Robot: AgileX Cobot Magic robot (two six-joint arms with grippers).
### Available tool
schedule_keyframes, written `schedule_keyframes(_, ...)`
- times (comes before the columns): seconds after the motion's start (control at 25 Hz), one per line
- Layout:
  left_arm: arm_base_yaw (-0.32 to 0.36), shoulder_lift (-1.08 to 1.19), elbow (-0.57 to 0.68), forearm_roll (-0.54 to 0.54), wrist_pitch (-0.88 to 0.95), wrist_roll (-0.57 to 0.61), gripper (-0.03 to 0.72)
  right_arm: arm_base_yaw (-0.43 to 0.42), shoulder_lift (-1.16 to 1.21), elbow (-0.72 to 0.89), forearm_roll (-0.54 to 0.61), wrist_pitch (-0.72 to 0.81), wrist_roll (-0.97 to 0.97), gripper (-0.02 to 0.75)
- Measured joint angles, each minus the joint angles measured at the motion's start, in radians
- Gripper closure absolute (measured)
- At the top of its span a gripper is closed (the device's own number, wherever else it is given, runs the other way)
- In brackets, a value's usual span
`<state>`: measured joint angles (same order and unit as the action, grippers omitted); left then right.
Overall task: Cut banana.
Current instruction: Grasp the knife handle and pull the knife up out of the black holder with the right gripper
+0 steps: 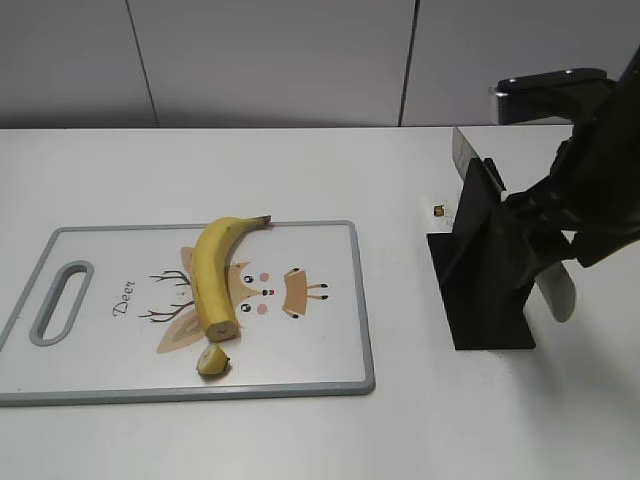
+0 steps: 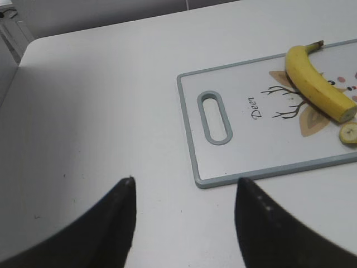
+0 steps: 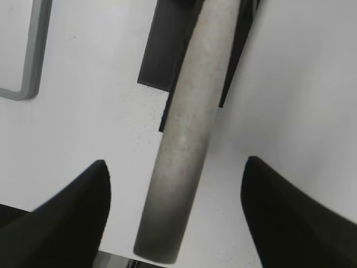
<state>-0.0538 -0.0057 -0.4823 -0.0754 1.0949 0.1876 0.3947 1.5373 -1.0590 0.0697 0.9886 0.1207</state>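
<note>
Between the right claw's (image 3: pixel 175 190) spread, empty fingers lies the knife handle (image 3: pixel 187 134); grasping it precedes cutting the banana (image 1: pixel 215 275).

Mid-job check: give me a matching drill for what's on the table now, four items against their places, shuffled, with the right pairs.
Things:
1. banana
2. cut-off stub
3. knife handle
4. left gripper

Places:
A. in the black stand, between the right gripper's open fingers
B. lying across the deer picture on the cutting board
C. over bare table, off the board's handle end
D. near the board's front edge

Pairs: 1-B, 2-D, 3-A, 4-C
</note>
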Motion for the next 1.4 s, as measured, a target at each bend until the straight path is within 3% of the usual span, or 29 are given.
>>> schedule_keyframes(0.56,0.0,0.0,0.0,0.0,0.0,0.0,0.137,0.0,0.109,0.0,0.002,-0.025,0.082,0.321)
schedule_keyframes(0.64,0.0,0.0,0.0,0.0,0.0,0.0,0.137,0.0,0.109,-0.001,0.003,-0.025,0.083,0.377)
schedule_keyframes(0.76,0.0,0.0,0.0,0.0,0.0,0.0,0.137,0.0,0.109,-0.001,0.015,-0.016,0.09,0.54)
schedule_keyframes(0.8,0.0,0.0,0.0,0.0,0.0,0.0,0.137,-0.001,0.109,-0.002,0.017,-0.005,0.107,0.557)
schedule_keyframes(1.4,0.0,0.0,0.0,0.0,0.0,0.0,0.137,-0.001,0.064,-0.023,0.065,0.065,0.145,0.564)
